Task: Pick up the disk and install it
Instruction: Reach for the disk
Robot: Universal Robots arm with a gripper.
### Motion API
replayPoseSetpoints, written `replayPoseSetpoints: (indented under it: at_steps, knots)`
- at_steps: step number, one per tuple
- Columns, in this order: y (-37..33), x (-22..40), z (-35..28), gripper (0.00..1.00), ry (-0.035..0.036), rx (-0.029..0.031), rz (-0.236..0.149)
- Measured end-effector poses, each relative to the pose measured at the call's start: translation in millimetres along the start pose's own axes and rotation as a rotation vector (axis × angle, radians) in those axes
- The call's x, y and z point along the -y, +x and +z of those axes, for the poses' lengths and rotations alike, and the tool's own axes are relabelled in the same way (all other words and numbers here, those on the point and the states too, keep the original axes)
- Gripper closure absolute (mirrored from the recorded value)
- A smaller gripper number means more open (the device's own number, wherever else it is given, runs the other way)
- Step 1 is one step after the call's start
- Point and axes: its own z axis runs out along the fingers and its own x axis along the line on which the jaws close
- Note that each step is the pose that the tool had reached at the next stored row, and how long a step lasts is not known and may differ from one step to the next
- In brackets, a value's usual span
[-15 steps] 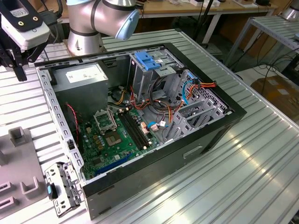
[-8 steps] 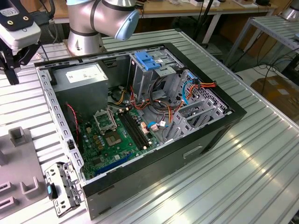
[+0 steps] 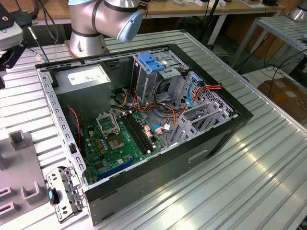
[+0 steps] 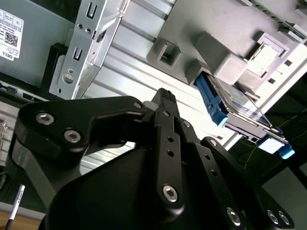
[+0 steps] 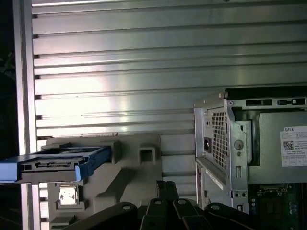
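In both wrist views the gripper [image 4: 165, 96] [image 5: 163, 186] shows as black linkage seen from behind. The jaws are shut together, and nothing shows between them. They hang above the ribbed metal worktop [image 5: 144, 57], apart from everything on it.

Nearest to them is the grey holder [image 4: 192, 28] [image 5: 139, 167]. The disk [image 4: 240, 109] [image 5: 48, 165] sits in it, not yet picked up. The disk rests raised off the worktop. Its blue rails show along the sides, and one end juts past the holder's blocks. That seating probably leaves the sides free for the jaws to close on, rather than having the disk lie flat on the worktop.

Just beyond the holder stands the computer case [image 5: 216, 134] [image 3: 216, 139]. In the exterior view it lies on its side with the panel off, so its open side faces up. This likely keeps the drive cage [image 3: 163, 81] reachable from above. The cage carries a blue bracket [image 3: 151, 62] on top. The power supply [image 3: 88, 76] sits in the corner nearest the arm's base [image 3: 86, 43].
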Motion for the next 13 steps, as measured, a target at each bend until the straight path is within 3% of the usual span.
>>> replayPoseSetpoints:
  at_steps: [5,9,11,13]
  knots:
    - [15.0,0.0,0.6,0.89,0.0003,-0.0001,-0.007]
    - [38.9,-0.4,2.2,0.89,0.0002,0.0000,-0.014]
    - [46.8,-0.1,3.2,0.89,-0.0045,-0.0001,-0.025]
    - [49.2,0.0,3.5,0.89,-0.0047,-0.0001,-0.038]
